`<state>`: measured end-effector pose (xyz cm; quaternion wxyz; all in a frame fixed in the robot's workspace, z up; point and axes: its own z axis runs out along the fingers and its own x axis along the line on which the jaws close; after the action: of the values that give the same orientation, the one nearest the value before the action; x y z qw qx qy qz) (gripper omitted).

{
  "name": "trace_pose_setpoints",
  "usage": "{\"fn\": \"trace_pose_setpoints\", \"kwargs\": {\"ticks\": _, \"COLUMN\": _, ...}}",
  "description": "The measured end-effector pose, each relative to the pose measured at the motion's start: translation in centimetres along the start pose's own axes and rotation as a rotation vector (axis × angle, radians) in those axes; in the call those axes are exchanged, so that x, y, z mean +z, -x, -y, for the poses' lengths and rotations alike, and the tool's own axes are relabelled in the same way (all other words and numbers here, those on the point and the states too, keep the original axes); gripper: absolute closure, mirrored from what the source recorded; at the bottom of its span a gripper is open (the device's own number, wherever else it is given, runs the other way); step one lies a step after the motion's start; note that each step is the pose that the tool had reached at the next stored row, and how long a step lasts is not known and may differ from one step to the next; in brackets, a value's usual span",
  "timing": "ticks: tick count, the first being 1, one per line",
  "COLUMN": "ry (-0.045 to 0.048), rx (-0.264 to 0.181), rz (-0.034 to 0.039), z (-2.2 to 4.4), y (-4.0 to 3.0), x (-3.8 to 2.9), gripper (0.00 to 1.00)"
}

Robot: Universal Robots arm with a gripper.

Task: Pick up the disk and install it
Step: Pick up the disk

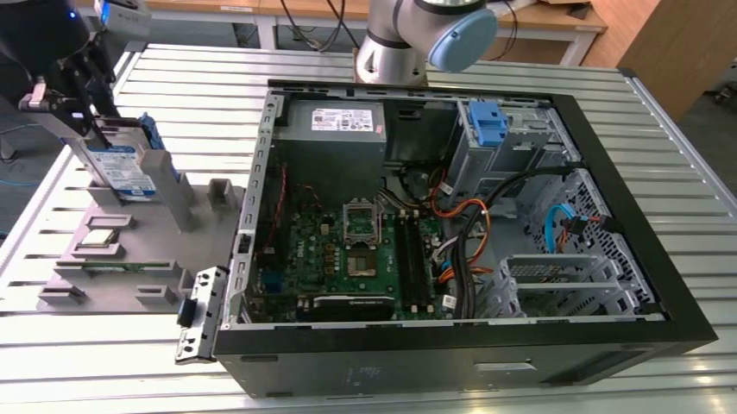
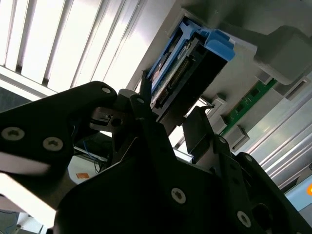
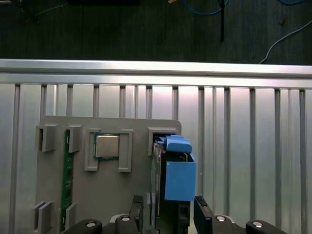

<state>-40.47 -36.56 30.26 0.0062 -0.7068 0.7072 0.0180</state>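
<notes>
One disk (image 1: 124, 170), one computer case (image 1: 461, 369)

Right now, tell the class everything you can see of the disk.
The disk is a flat silver-metal slab with a blue-and-white label on its face and a blue plastic bracket round its edges. It stands on edge in a slot of the grey holder on the slatted table, at the exterior view's left. A connector row shows on its narrow end in the second wrist view. The gripper is at its upper end; whether it grips cannot be told.
</notes>
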Motion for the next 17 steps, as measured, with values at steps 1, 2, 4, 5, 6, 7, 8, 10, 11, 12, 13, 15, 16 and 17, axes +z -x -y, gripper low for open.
{"fn": "trace_pose_setpoints", "kwargs": {"ticks": 1, "ry": -0.0004, "rx": 0.000, "rz": 0.0002, "z": 0.00, "y": 0.00, "x": 0.06, "gripper": 0.47}}
{"fn": "trace_pose_setpoints", "kwargs": {"ticks": 2, "ry": -0.0007, "rx": 0.000, "rz": 0.0004, "z": 0.00, "y": 0.00, "x": 0.14, "gripper": 0.47}}
{"fn": "trace_pose_setpoints", "kwargs": {"ticks": 4, "ry": -0.0002, "rx": 0.000, "rz": 0.0001, "z": 0.00, "y": -0.01, "x": 0.21, "gripper": 0.47}}
{"fn": "trace_pose_setpoints", "kwargs": {"ticks": 5, "ry": -0.0002, "rx": 0.000, "rz": 0.0001, "z": 0.00, "y": -0.01, "x": 0.21, "gripper": 0.47}}
{"fn": "trace_pose_setpoints", "kwargs": {"ticks": 6, "ry": -0.0003, "rx": 0.000, "rz": 0.0001, "z": 0.00, "y": -0.01, "x": 0.22, "gripper": 0.47}}
{"fn": "trace_pose_setpoints", "kwargs": {"ticks": 7, "ry": -0.0003, "rx": 0.000, "rz": 0.0001, "z": 0.00, "y": -0.01, "x": 0.22, "gripper": 0.47}}
{"fn": "trace_pose_setpoints", "kwargs": {"ticks": 8, "ry": -0.0003, "rx": 0.000, "rz": 0.0001, "z": 0.00, "y": -0.01, "x": 0.23, "gripper": 0.47}}
{"fn": "trace_pose_setpoints", "kwargs": {"ticks": 10, "ry": -0.0008, "rx": 0.000, "rz": 0.0004, "z": 0.01, "y": -0.01, "x": 0.34, "gripper": 0.47}}
{"fn": "trace_pose_setpoints", "kwargs": {"ticks": 11, "ry": -0.0005, "rx": 0.000, "rz": 0.0003, "z": 0.00, "y": -0.01, "x": 0.33, "gripper": 0.47}}
{"fn": "trace_pose_setpoints", "kwargs": {"ticks": 12, "ry": -0.0004, "rx": 0.000, "rz": 0.0002, "z": 0.00, "y": -0.01, "x": 0.32, "gripper": 0.47}}
{"fn": "trace_pose_setpoints", "kwargs": {"ticks": 13, "ry": -0.0003, "rx": 0.000, "rz": 0.0001, "z": 0.00, "y": -0.01, "x": 0.33, "gripper": 0.47}}
{"fn": "trace_pose_setpoints", "kwargs": {"ticks": 15, "ry": -0.0003, "rx": 0.000, "rz": 0.0001, "z": 0.00, "y": -0.01, "x": 0.33, "gripper": 0.47}}
{"fn": "trace_pose_setpoints", "kwargs": {"ticks": 16, "ry": -0.0003, "rx": 0.000, "rz": 0.0002, "z": 0.05, "y": 0.00, "x": 0.33, "gripper": 0.47}}
{"fn": "trace_pose_setpoints", "kwargs": {"ticks": 17, "ry": -0.0003, "rx": 0.000, "rz": 0.0002, "z": 0.10, "y": 0.00, "x": 0.33, "gripper": 0.47}}
